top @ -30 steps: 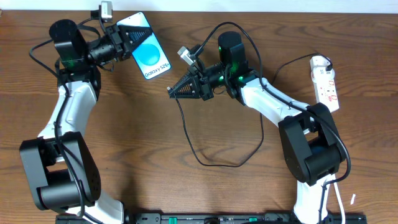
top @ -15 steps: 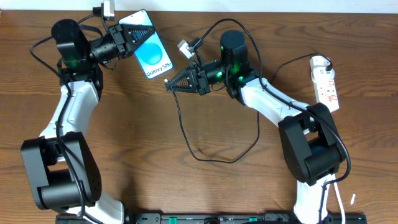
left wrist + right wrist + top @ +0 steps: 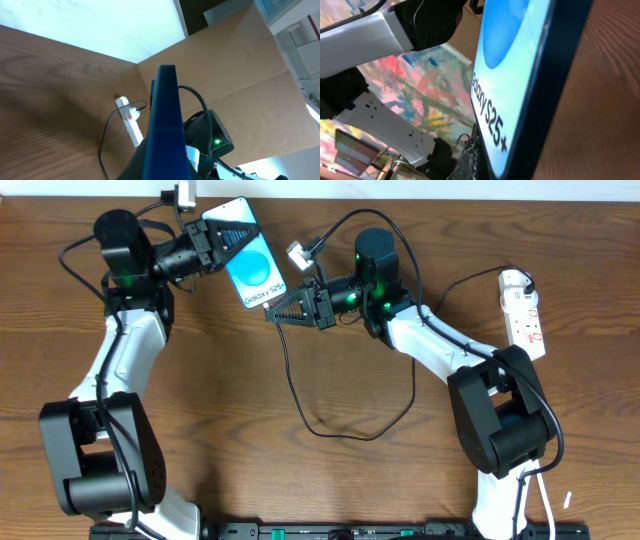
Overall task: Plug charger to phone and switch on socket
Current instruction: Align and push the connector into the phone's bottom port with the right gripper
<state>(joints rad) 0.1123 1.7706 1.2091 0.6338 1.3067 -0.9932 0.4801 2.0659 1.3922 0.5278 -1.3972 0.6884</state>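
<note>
My left gripper is shut on the top end of the phone and holds it tilted above the table's far left. The phone has a pale blue screen with a darker circle and dark text. My right gripper is shut on the plug end of the charger, a thin black cable hanging in a loop. The gripper tip is right at the phone's lower end. In the right wrist view the phone fills the frame just beyond my fingers. The left wrist view shows the phone edge-on. The socket lies at the far right.
The charger's loop rests on the wooden table between the arms and runs up toward the socket, which also shows in the left wrist view. My right arm's base stands at the right. A cardboard wall stands behind the table.
My left gripper has carried the phone rightward toward my right gripper. My right gripper has edged up with the charger's plug, so tip and phone end are now close together.
</note>
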